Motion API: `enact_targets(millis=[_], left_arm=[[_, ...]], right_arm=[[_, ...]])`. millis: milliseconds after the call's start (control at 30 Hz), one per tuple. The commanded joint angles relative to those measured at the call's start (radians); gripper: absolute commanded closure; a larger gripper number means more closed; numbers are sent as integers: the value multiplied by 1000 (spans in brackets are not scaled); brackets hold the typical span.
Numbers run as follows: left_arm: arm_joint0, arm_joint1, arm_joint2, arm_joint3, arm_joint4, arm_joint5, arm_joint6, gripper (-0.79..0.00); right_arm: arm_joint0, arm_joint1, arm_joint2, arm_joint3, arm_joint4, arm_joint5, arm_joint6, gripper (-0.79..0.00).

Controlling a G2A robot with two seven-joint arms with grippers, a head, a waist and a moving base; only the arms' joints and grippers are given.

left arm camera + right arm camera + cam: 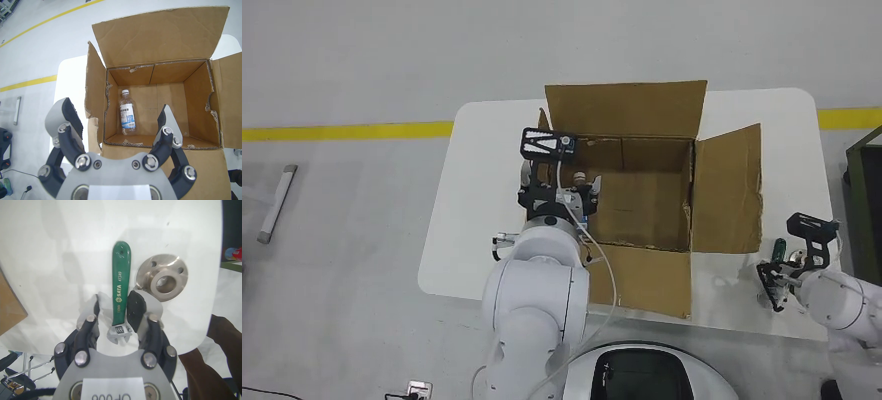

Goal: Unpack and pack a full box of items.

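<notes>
The white table carries one big cardboard box, standing about midway between the left and right edges and reaching back to the far edge. All four flaps are folded outward, so I can see straight into it.

The left gripper hangs above the box's left near corner with its jaws spread wide and nothing between them.

Inside, the box holds a single clear plastic bottle with a white cap and a blue-and-white label. It lies flat on the cardboard floor, close along the left wall, cap toward the far wall and base near the near wall. The rest of the floor is bare cardboard.

Over by the table's right edge, toward the near right corner, the right gripper is low over the table surface. Its jaws are parted and straddle the handle of a green-handled adjustable wrench that lies flat there. One pad sits close against the handle; the other stands off with a gap.

A round steel flange with bolt holes lies just beside the wrench handle, nearer the right edge.
</notes>
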Motion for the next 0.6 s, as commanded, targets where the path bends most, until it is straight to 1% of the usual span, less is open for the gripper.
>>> enact_targets(millis=[0, 100, 400, 567], left_arm=[[0, 0, 0, 0, 0, 0, 0, -785], [0, 0, 0, 0, 0, 0, 0, -785], [0, 0, 0, 0, 0, 0, 0, -785], [0, 0, 0, 0, 0, 0, 0, -785]], right_arm=[[3, 0, 0, 2, -3, 0, 2, -194], [2, 1, -3, 0, -25, -1, -5, 0], [5, 1, 2, -27, -10, -6, 7, 0], [1, 1, 31, -77, 55, -18, 10, 0]])
